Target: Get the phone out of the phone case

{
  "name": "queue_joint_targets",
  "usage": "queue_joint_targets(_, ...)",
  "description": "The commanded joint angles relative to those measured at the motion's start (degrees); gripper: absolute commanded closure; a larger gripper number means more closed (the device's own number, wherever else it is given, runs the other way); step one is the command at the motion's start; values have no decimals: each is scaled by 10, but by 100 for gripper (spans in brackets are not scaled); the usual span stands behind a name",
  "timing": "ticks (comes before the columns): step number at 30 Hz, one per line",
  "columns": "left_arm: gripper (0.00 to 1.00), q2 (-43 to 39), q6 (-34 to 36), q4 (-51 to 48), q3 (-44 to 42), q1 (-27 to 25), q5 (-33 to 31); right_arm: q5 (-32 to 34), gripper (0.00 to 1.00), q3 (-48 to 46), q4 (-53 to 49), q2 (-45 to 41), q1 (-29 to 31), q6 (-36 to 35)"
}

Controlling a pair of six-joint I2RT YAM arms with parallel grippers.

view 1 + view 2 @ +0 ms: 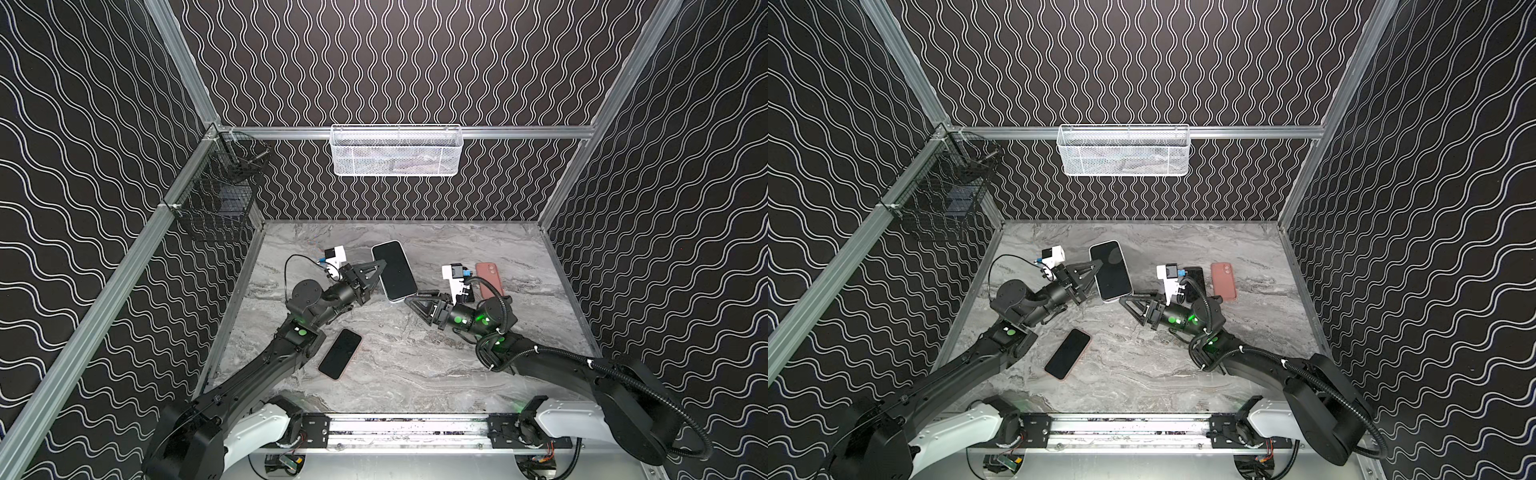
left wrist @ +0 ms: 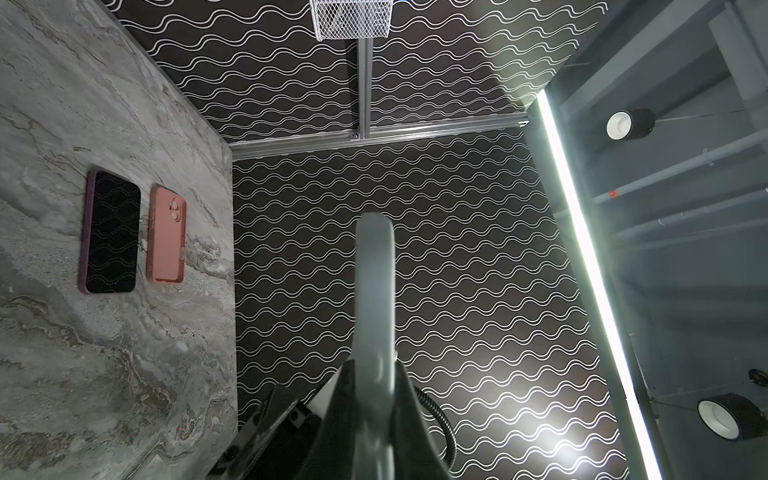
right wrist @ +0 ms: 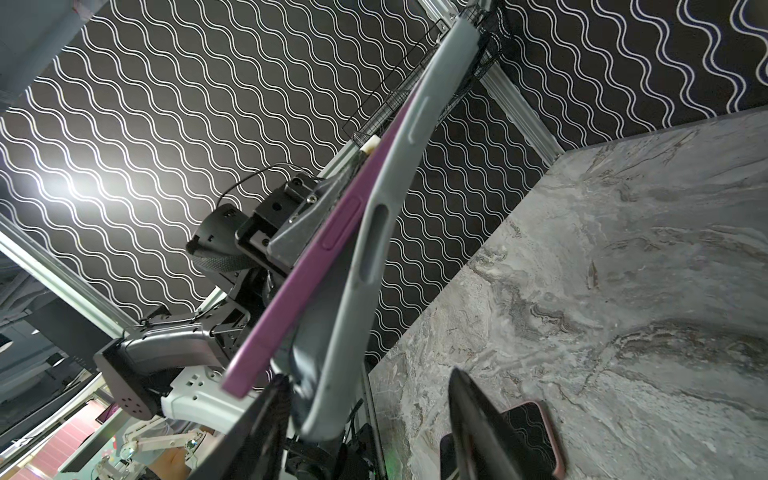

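Black walls (image 1: 395,62) with white wavy lines close in a grey marbled tabletop (image 1: 415,374) that fills the lower middle of both top views. The left arm (image 1: 257,365) comes in from the lower left corner and the right arm (image 1: 552,361) from the lower right.

A white mesh basket (image 1: 395,151) hangs on the back rail at upper centre. A black wire basket (image 1: 216,199) hangs on the rail at the left.

The phone (image 1: 395,270) is held up off the table at mid-frame, screen towards the camera. In the right wrist view its purple edge (image 3: 303,282) has sprung clear of the grey phone case (image 3: 345,357) at the near end, while the far end sits inside it.

The left gripper (image 1: 380,268) is pinched tight on the case's left edge. The right gripper (image 1: 409,301) sits at the case's lower corner, its jaws spread with that end between them.

A dark phone (image 1: 340,354) lies flat at lower centre. At mid-right a pink case (image 1: 489,279) lies just beside a second dark phone (image 1: 1195,282).
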Motion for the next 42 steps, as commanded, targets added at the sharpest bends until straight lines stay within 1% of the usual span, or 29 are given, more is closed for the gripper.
queue_joint_targets(1,100,1,0,53,11,-6,22,-7,40,6,33,3,-8,23)
queue_joint_targets(5,100,12,21,50,17,-15,22,-37,43,24,51,18,-11,44)
queue_joint_targets(7,100,30,20,83,20,-22,27,-48,46,29,77,31,-10,70)
queue_joint_targets(10,100,55,16,124,22,-33,26,-46,53,19,163,59,-10,125)
queue_joint_targets(12,100,63,23,120,24,-38,25,-42,58,14,219,78,-10,162)
queue_joint_targets(15,100,55,53,84,24,-40,17,-34,65,7,265,94,-10,190)
queue_joint_targets(18,100,33,99,9,35,-40,5,-15,68,-5,266,90,-10,190)
queue_joint_targets(21,100,21,124,-25,42,-40,-1,-1,70,-16,253,78,-11,181)
queue_joint_targets(24,100,26,125,-26,43,-39,-4,10,72,-22,259,73,-11,183)
queue_joint_targets(30,100,60,90,41,28,-39,-2,18,78,-23,268,67,-10,198)
queue_joint_targets(34,100,60,100,30,31,-39,-3,23,81,-27,253,53,-10,193)
queue_joint_targets(36,100,56,115,7,35,-40,-7,27,83,-27,247,49,-10,192)
queue_joint_targets(42,100,58,129,-10,36,-39,-14,33,91,-23,250,52,-9,214)
